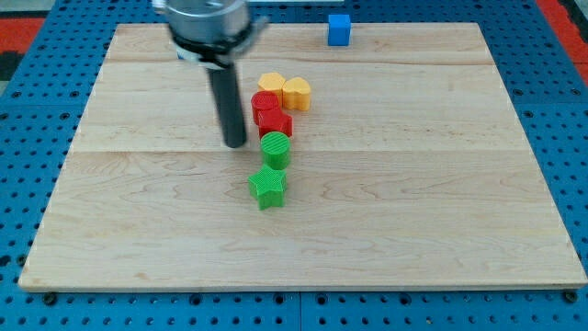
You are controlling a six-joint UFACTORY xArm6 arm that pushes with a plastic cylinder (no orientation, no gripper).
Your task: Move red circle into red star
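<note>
The red circle sits near the board's middle top, touching the red star just below it. My tip rests on the board to the left of the red star, a short gap away, and up-left of the green circle. The rod rises toward the view's top, where the arm's dark head shows.
A yellow block and a yellow hexagon-like block sit just above and right of the red circle. A green star lies below the green circle. A blue cube stands at the board's top edge. The wooden board lies on a blue pegboard.
</note>
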